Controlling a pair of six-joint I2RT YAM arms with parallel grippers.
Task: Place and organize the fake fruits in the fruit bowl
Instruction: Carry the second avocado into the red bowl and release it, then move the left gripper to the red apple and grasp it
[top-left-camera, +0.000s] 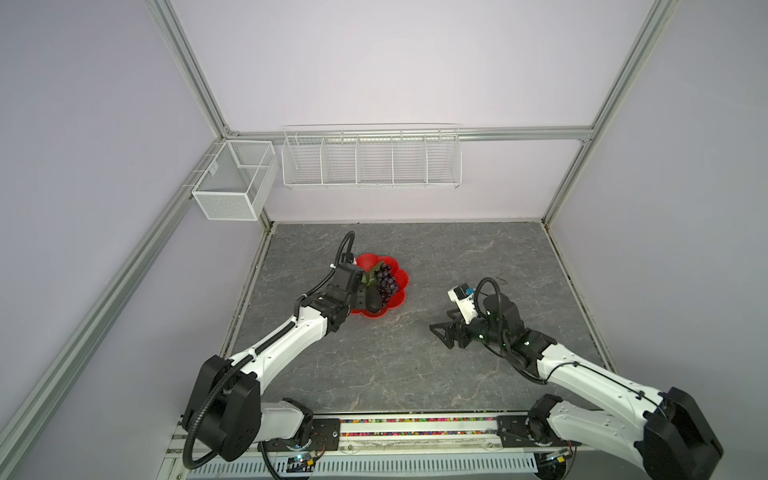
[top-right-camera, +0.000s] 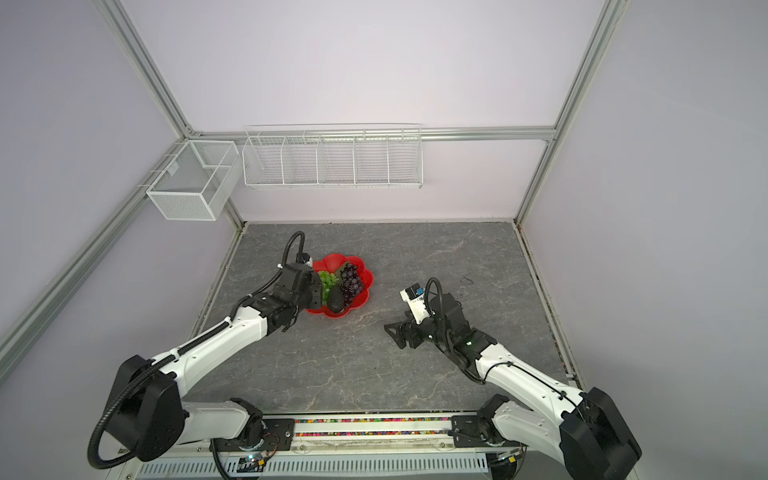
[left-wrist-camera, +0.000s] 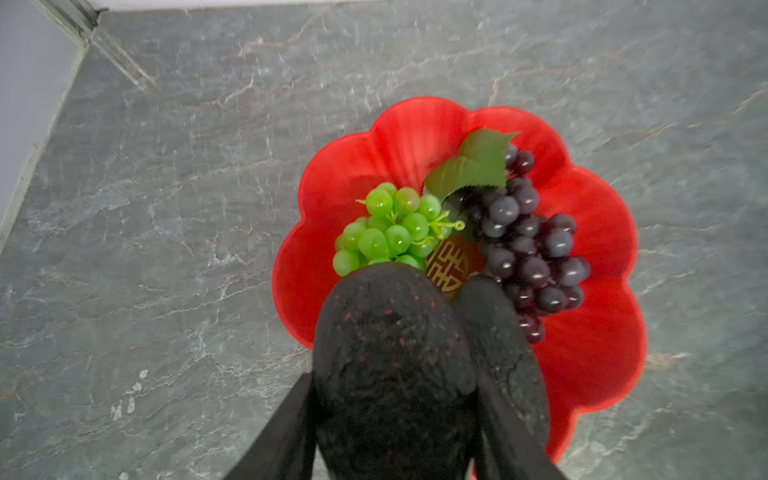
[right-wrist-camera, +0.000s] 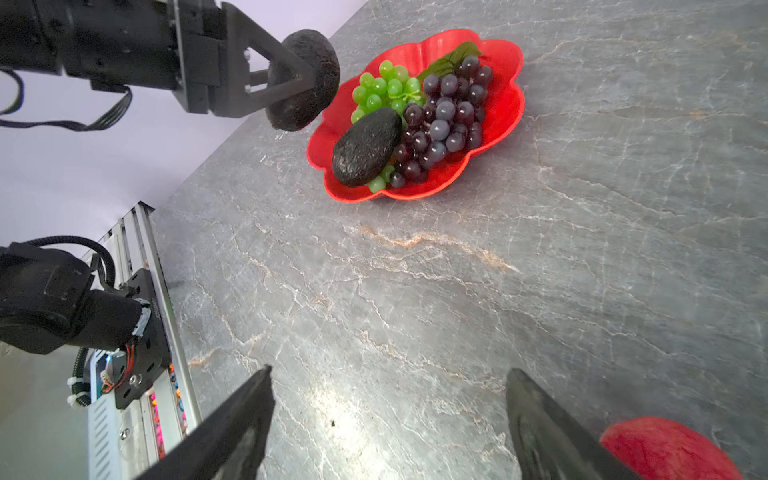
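At the rim of the red fruit bowl (left-wrist-camera: 590, 365), on the side nearest its own arm: the left gripper (left-wrist-camera: 395, 386). Both fingers (left-wrist-camera: 286, 432) partly closed, squeezing a dark bumpy avocado (left-wrist-camera: 386, 324) from two sides. Held up in the air, poking out over the bowl's edge toward the middle.

Inside the bowl: a green grape bunch (left-wrist-camera: 390, 228), a dark purple grape bunch (left-wrist-camera: 528, 249) with a green leaf (left-wrist-camera: 478, 162), and a second avocado (right-wrist-camera: 365, 147). Green and purple bunches side by side, touching. Between them, a peek of the round gold emblem (left-wrist-camera: 446, 266) in the middle of the bowl. Second avocado lying flat, leaning against the purple grapes, with a few green grapes sticking out from under it.

Bowl sitting on the grey stone-look worktop (top-left-camera: 415, 374), left of the middle in both top views.

Well apart from the bowl, low over the worktop: the right gripper (right-wrist-camera: 390, 372). Fingers spread wide, nothing between them. On the worktop just beside the outside of one finger, not in the bowl: the small red-pink round fruit (right-wrist-camera: 665, 451). Touching that finger or not: cannot tell.
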